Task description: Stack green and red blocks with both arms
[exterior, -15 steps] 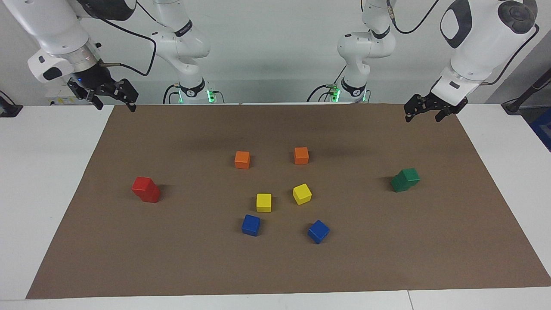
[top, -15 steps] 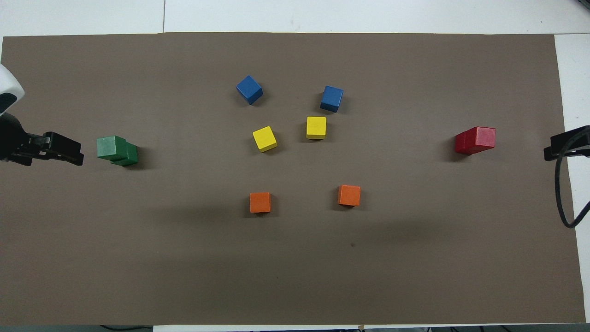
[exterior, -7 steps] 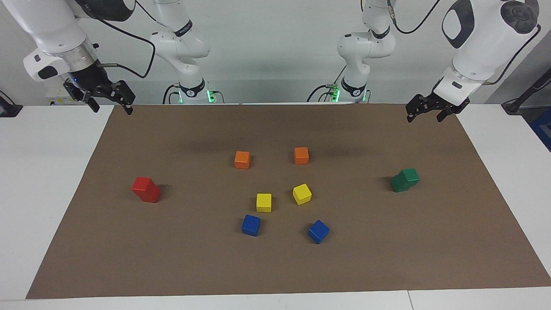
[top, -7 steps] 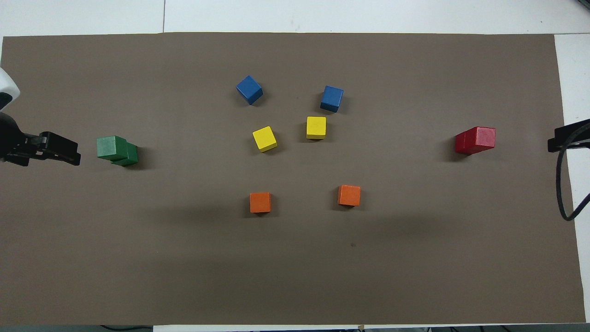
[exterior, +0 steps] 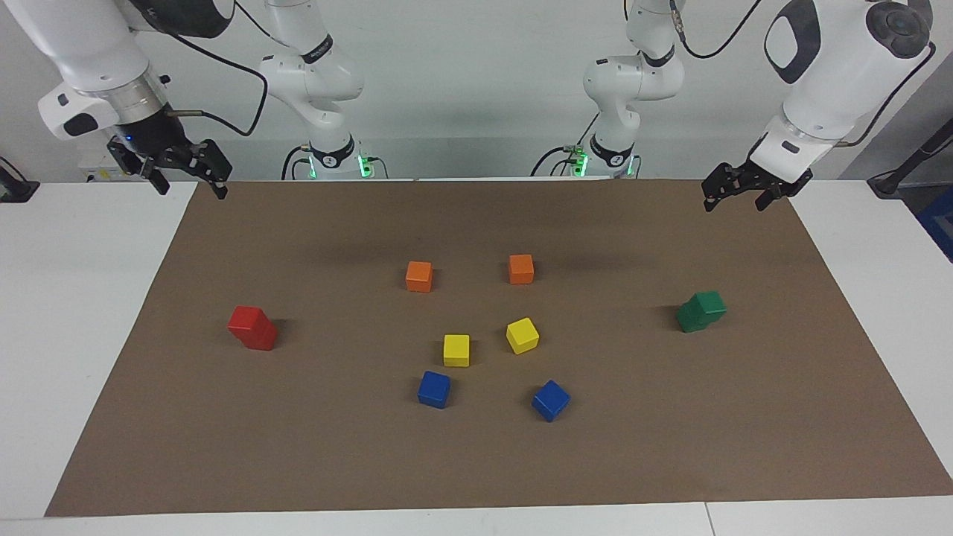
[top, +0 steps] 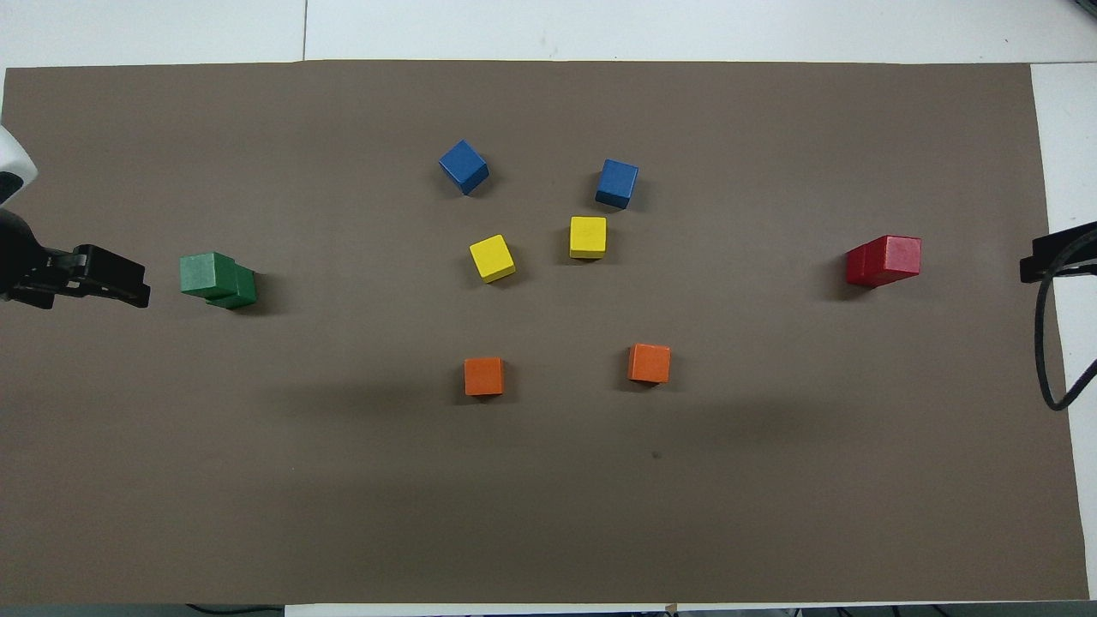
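1. Left gripper: raised in the air over the mat's edge at the left arm's end, about midway along it; fingers apart, nothing between them. Its dark tip also shows at the edge of the overhead view.
2. Right gripper: raised by the mat's edge at the right arm's end, about midway along it; fingers apart, holding nothing. Only a black sliver of it enters the overhead view.
3. Green blocks: two dark green cubes, one set on the other with the upper cube shifted off-centre, standing on the mat toward the left arm's end. The stack is well apart from the left gripper.
4. Red blocks: two bright red cubes stacked squarely, toward the right arm's end of the mat and well apart from the right gripper.
5. Brown mat: covers most of the white table and carries every cube.
6. Orange cubes: two singles side by side at mid-table, nearest the robots among the middle cubes.
7. Yellow cubes: two singles, farther from the robots than the orange pair.
8. Blue cubes: two singles, farthest from the robots, one turned at an angle.
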You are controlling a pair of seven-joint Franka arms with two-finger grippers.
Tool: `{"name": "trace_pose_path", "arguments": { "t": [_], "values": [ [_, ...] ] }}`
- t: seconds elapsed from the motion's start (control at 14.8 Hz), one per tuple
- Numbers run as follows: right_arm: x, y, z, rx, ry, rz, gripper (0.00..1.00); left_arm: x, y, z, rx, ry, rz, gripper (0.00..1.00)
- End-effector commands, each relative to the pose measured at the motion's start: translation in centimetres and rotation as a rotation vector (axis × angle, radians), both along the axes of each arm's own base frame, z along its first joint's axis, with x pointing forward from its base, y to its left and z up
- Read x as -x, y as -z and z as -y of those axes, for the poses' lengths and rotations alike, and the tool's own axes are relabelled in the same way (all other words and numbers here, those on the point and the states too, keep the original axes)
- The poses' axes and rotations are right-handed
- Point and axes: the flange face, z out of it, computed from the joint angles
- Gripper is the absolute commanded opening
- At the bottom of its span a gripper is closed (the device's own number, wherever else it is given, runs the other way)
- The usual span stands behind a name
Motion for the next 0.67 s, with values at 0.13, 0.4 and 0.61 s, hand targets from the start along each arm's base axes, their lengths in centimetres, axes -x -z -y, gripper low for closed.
{"name": "trace_pose_path", "arguments": {
  "t": [0.13, 0.4, 0.61],
  "values": [
    [0.8, 0.0, 0.3, 0.011, -0.009, 0.008, 1.00, 0.7, -0.3, 0.9, -0.016, 0.017, 0.004, 1.00],
    [0.9, -0.2, 0.2, 0.009, -0.009, 0.008, 1.00, 0.3, -0.6, 1.2, -0.014, 0.023, 0.033, 1.00],
    [1.0, -0.2, 0.2, 0.009, -0.009, 0.008, 1.00, 0.2, -0.6, 1.1, -0.012, 0.026, 0.042, 1.00]
  ]
}}
